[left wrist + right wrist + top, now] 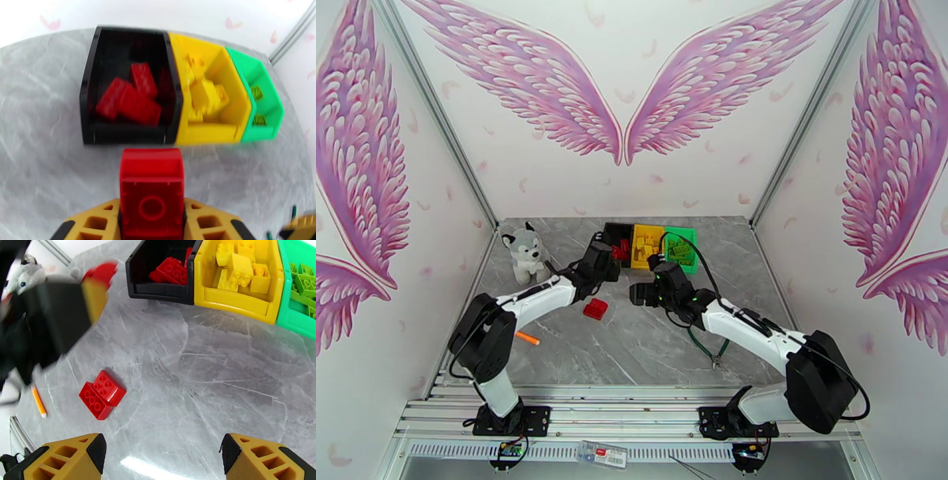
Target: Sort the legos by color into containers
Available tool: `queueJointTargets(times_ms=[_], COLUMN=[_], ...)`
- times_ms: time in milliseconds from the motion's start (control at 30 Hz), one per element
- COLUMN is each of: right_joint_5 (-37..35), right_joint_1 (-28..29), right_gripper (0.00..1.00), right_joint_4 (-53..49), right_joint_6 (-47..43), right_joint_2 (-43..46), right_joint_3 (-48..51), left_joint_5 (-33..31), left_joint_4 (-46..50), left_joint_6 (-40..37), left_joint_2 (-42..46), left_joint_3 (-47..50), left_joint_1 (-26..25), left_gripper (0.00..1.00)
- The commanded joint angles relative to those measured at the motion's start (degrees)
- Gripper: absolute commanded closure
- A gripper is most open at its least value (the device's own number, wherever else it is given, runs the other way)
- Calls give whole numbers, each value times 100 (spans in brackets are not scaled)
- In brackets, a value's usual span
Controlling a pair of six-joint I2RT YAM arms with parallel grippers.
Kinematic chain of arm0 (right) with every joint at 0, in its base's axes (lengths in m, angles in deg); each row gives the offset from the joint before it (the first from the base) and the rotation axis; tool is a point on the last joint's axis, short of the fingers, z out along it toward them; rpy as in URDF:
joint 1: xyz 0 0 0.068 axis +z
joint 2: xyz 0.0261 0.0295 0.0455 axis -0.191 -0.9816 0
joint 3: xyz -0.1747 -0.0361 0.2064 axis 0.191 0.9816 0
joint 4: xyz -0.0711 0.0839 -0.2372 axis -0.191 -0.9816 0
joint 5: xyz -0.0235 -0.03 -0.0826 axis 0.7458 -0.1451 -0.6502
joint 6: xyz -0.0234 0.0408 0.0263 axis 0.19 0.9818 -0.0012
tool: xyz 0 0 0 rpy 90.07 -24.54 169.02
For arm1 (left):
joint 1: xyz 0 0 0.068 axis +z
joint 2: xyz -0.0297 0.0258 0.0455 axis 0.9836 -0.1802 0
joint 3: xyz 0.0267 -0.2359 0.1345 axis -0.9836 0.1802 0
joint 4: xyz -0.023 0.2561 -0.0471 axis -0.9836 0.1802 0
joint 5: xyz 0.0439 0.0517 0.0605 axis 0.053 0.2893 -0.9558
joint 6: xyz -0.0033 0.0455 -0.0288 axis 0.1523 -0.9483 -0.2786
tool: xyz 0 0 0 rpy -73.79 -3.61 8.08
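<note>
Nearly home: red lego [152, 177] in left claw [152, 215], just short of black container [89, 94]

The left claw is clamped on the red lego, hollow underside facing the wrist camera. The black container lies dead ahead at the bench [39, 118] far edge, with other red bricks [134, 98] inside. The yellow container [205, 134] and green container [258, 134] join on its right. My read: go straight forward over the near wall, then release; drifting right means yellow. The right claw [164, 455] is spread wide, empty, above mid-bench. A loose red lego [102, 394] lies left of it, nearer the left arm.
</note>
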Motion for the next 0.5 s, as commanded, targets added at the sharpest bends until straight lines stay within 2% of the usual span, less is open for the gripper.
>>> queueJointTargets(times_ms=[0,67,167,267,300,467], right_joint_5=[-82,-147,-147,-125,-118,-92], right_joint_1=[23,24,9,4,6,-16], right_gripper=[17,16,16,16,16,16], right_joint_4=[105,121,121,141,139,145], right_joint_6=[-196,-196,-196,-192,-187,-185], right_joint_2=[351,452,484,467,438,350], right_joint_3=[107,160,167,170,165,154], left_joint_5=[158,215,429,630,670,643], left_joint_4=[328,525,733,821,839,755], left_joint_6=[-235,-260,-258,-292,-324,-485], left_joint_2=[-541,-941,-1442,-1753,-1786,-1431], left_joint_3=[-1010,-1577,-2269,-2721,-2800,-2589], left_joint_1=[190,305,485,593,589,450], left_gripper=[70,67,54,35,31,27])
